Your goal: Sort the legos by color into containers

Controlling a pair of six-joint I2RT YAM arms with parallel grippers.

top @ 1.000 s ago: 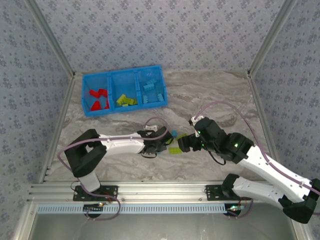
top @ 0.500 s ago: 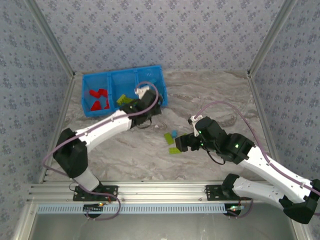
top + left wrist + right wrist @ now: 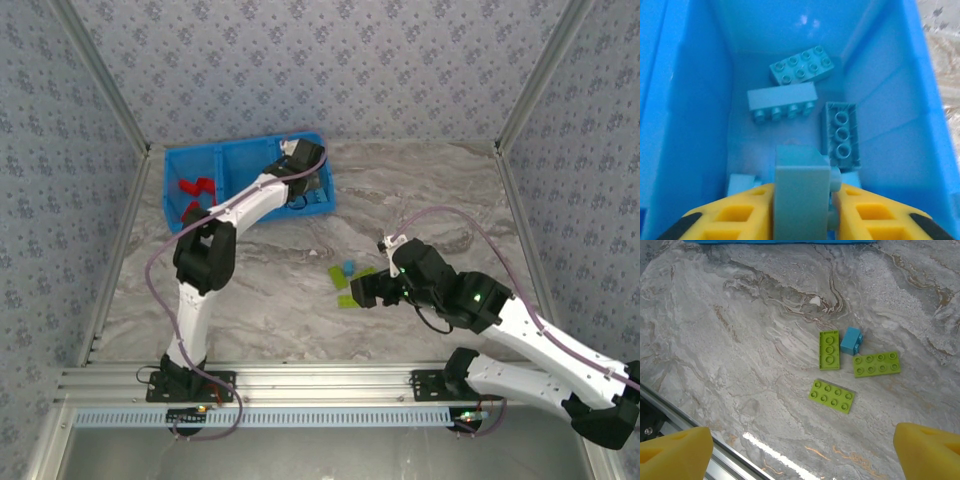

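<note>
Grey marble tabletop [image 3: 430,190], blue three-compartment bin [image 3: 240,142] at its far left. The left arm [image 3: 240,205] is stretched out over the bin. The left pincer [image 3: 304,160] is above the right compartment [image 3: 885,110], clamped on a light blue brick [image 3: 799,192] between its yellow fingers [image 3: 735,217] and held clear of the floor. Several light blue bricks [image 3: 801,65] lie loose in that compartment – one on its side, one underside up. In the left compartment [image 3: 190,165], red bricks [image 3: 196,188]. The right pincer [image 3: 801,451] hangs over bare tabletop, spread wide, nothing in it. Ahead of it is a loose cluster – three lime bricks [image 3: 832,396] and a small light blue block [image 3: 851,340] just beside the narrow lime piece [image 3: 829,350], all on the tabletop, well apart from the bin.
</note>
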